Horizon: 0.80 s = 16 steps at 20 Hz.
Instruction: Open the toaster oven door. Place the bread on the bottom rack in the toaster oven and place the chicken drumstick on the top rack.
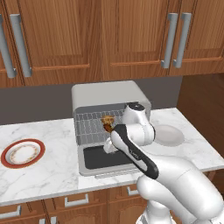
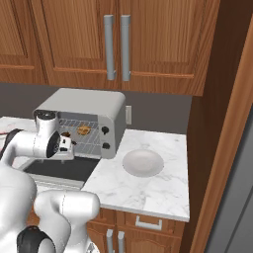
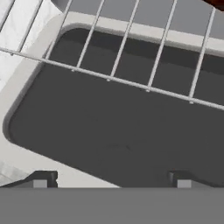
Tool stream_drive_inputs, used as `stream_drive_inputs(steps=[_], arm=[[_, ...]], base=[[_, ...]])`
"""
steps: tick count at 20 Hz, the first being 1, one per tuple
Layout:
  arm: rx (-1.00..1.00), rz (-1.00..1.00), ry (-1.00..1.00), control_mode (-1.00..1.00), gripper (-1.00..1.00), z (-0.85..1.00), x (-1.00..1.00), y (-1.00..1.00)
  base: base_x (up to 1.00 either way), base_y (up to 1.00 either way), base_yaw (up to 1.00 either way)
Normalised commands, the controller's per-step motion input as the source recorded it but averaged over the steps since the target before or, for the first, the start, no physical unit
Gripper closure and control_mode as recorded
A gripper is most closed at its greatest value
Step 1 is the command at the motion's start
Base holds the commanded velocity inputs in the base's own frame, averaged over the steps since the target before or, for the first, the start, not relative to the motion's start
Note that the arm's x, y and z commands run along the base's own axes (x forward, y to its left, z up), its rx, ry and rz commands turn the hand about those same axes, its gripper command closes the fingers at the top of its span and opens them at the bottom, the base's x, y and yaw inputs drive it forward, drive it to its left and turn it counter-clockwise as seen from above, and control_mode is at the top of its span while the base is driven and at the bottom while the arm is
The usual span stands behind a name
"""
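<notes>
The light-grey toaster oven (image 1: 109,94) (image 2: 84,106) stands on the counter. Its door (image 1: 103,158) (image 2: 59,169) (image 3: 109,131) is folded down flat, dark glass facing up. Silver wire racks (image 1: 89,127) (image 2: 89,136) (image 3: 131,83) show in the opening. A dark brown chicken drumstick (image 1: 107,123) (image 2: 83,130) lies on a rack; I cannot tell which shelf. The bread is the golden-brown piece on a rack behind the drumstick. My gripper (image 1: 108,148) (image 2: 66,148) (image 3: 111,183) hangs open over the door just in front of the rack edge, holding nothing.
A red-rimmed plate (image 1: 22,153) sits bare at the left of the marble counter. A white plate (image 1: 168,134) (image 2: 143,163) lies right of the oven. Wooden wall cabinets (image 1: 109,35) hang overhead, and a tall wooden panel (image 2: 222,148) bounds the counter on the right.
</notes>
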Motion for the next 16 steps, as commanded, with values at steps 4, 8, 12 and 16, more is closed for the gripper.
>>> stream_drive_inputs(steps=[4, 8, 12, 16], arm=[[0.0, -0.31, 0.03, -1.0, -1.0, -0.36, 0.13, 0.0], [0.0, -0.22, 0.0, -1.0, -1.0, -0.08, 0.4, 0.0], [0.0, -0.18, 0.02, -1.0, -1.0, -0.16, 0.41, 0.0], [0.0, -0.12, 0.04, -1.0, -1.0, -0.39, 0.67, 0.01]], base=[[0.0, 0.0, 0.0], [0.0, 0.0, 0.0], [0.0, 0.0, 0.0], [0.0, 0.0, 0.0]])
